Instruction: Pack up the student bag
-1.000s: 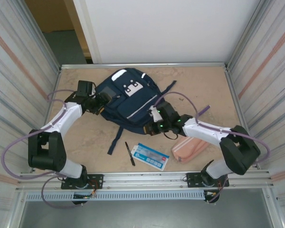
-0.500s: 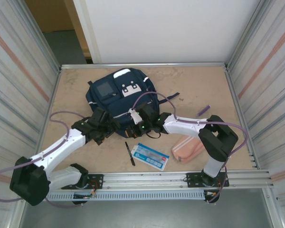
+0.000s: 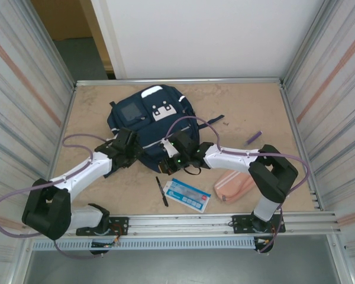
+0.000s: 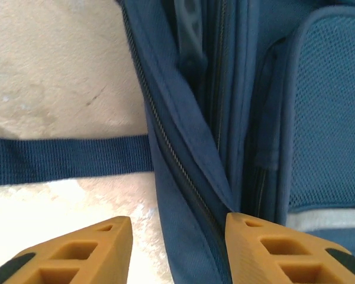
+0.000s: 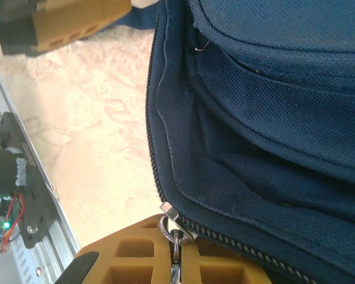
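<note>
- So, nearest the arm bases: a black pen [image 3: 161, 191], a blue-and-white card [image 3: 187, 194] and a pink pouch [image 3: 234, 186] lying on the table [image 3: 254, 106].
- Next up, the right gripper [image 5: 177, 254] is pinched on the zipper pull [image 5: 174, 234] at the near edge of the student bag [image 3: 151, 121].
- Beside it, the left gripper [image 4: 174, 236] has its 2 fingers spread wide, straddling the zip seam, with a strap [image 4: 65, 160] just to the side.
- The student bag lies flat mid-table, reaching toward the back; a purple pen [image 3: 253, 137] sits well off to its right.

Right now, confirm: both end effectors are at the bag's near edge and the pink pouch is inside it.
No: the pink pouch lies on the table, outside the student bag; the top external view shows it. The rest holds.
</note>
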Tool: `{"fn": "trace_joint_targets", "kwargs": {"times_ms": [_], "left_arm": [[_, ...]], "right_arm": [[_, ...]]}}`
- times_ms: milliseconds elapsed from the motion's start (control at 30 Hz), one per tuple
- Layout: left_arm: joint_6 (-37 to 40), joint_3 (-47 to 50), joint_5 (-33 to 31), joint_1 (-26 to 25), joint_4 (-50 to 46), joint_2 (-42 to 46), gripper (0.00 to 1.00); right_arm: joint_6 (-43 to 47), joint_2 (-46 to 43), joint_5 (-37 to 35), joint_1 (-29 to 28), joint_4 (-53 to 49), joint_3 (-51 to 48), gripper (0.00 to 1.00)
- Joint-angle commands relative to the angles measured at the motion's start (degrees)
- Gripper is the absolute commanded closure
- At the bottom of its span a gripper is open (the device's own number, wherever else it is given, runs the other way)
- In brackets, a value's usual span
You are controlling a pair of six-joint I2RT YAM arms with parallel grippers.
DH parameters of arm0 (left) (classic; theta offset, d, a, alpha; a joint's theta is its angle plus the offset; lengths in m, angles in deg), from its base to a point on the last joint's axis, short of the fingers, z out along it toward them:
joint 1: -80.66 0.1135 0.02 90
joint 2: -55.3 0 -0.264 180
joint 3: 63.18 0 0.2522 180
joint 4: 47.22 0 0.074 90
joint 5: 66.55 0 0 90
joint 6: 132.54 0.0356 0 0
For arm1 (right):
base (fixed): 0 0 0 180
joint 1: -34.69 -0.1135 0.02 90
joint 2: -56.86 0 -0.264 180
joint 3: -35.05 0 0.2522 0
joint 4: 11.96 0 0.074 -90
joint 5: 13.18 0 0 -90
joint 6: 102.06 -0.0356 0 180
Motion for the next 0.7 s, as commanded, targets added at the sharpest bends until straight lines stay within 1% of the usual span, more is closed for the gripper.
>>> {"fn": "trace_joint_targets", "kwargs": {"times_ms": [0,33,100,167,233,300,367,467,500,567,600,667], "left_arm": [[0.98,-0.56,-0.94,1.01,3.68,-1.12,0.41],[0.43,-0.33,0.58,1.06,4.03,-0.90,0.33],[-0.03,-1.29,4.65,1.07,1.06,-0.33,0.25],[0.38,-2.47,8.42,0.81,-2.73,1.18,0.22],[-2.10,-1.06,7.36,-1.49,-3.05,4.54,0.22],[-3.76,0.61,5.83,-3.00,-2.10,6.72,0.24],[-5.01,1.77,5.69,-3.08,-0.93,6.84,0.26],[-7.52,5.87,8.97,-3.25,7.07,4.74,0.28],[-8.71,7.51,10.02,-3.09,10.23,3.69,0.30],[-8.78,7.92,9.83,-3.09,11.78,1.33,0.37],[-6.97,7.08,9.34,-2.98,11.55,-0.06,0.42],[-3.95,5.38,8.90,-2.04,10.48,-1.74,0.55]], "right_arm": [[2.30,-3.10,-0.15,-0.12,-2.29,-0.69,1.00],[2.10,-3.10,-0.16,-0.20,-2.39,-0.68,1.00],[1.82,-3.12,-0.12,-0.39,-2.17,-0.59,1.00],[1.68,-2.91,-0.22,-0.79,-1.36,-0.46,1.00],[1.82,-2.13,0.00,-1.34,-1.34,0.45,1.00],[1.81,-1.65,-0.05,-1.89,-1.40,1.09,1.00],[1.40,-1.52,-0.01,-2.29,-0.34,1.10,1.00],[0.85,-0.51,2.08,-2.53,0.93,1.77,1.00],[0.81,0.04,3.14,-2.64,0.58,2.43,1.00],[-0.75,0.73,5.36,-2.76,0.42,3.50,1.00],[-1.36,1.04,5.56,-2.75,0.02,4.16,1.00],[-1.84,1.24,3.09,-2.62,-2.05,4.92,1.00]]}}
